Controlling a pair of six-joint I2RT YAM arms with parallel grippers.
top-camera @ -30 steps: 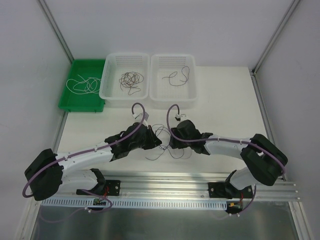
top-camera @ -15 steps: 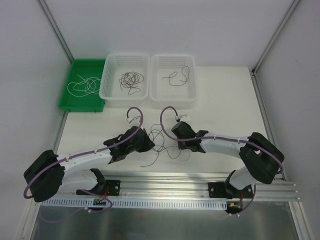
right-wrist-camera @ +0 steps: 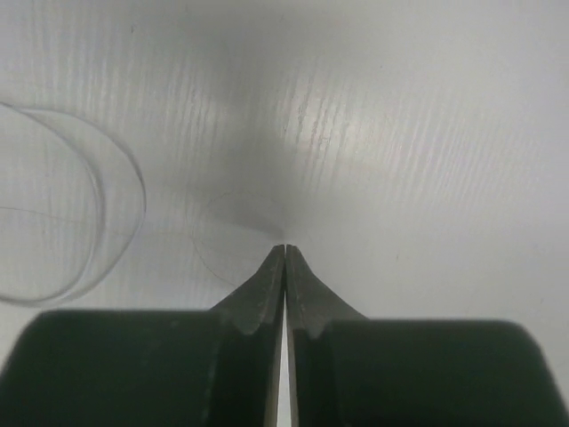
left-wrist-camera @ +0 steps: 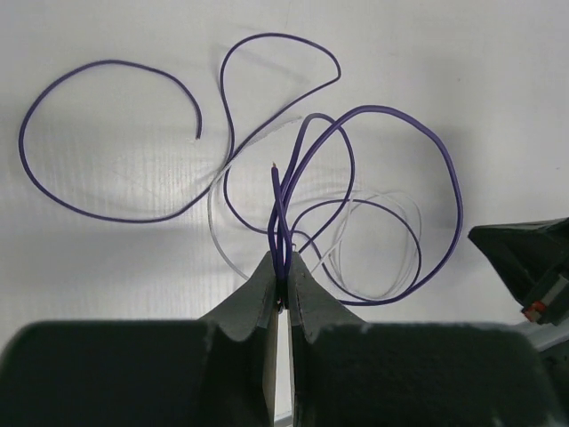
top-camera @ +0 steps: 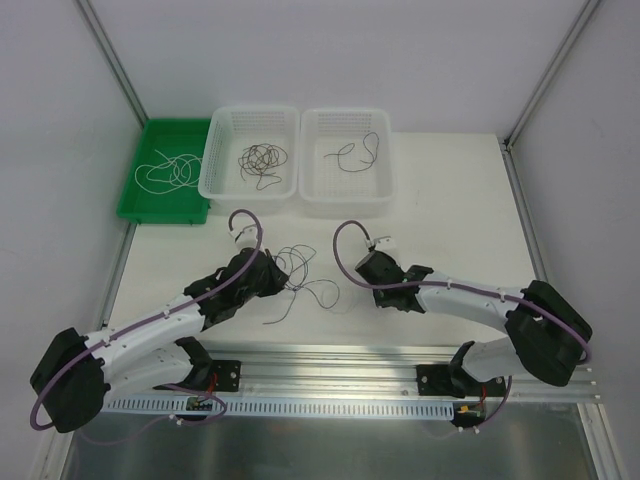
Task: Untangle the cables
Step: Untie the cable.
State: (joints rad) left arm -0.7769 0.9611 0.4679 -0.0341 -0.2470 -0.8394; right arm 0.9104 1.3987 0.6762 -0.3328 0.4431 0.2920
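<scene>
The cables (top-camera: 303,278) lie as loose thin loops on the white table between my two grippers. My left gripper (top-camera: 280,281) is shut on them. In the left wrist view its jaws (left-wrist-camera: 284,269) pinch a few strands of purple wire (left-wrist-camera: 293,169), and the loops fan out ahead. A whitish wire (left-wrist-camera: 356,233) threads under the purple ones. My right gripper (top-camera: 374,288) is to the right of the loops. In the right wrist view it (right-wrist-camera: 284,247) is shut on nothing and sits low over bare table, with faint thin loops (right-wrist-camera: 98,222) to its left.
At the back stand a green tray (top-camera: 165,214) with a white wire (top-camera: 165,170), a white basket (top-camera: 250,112) with a dark wire tangle (top-camera: 262,160), and another white basket (top-camera: 345,112) with one dark wire (top-camera: 356,152). A metal rail (top-camera: 330,360) runs along the near edge.
The grippers have drawn apart: the left moved left and back with the wires in its jaws, the right moved right and away from them. The tangle has shifted left with the left gripper.
</scene>
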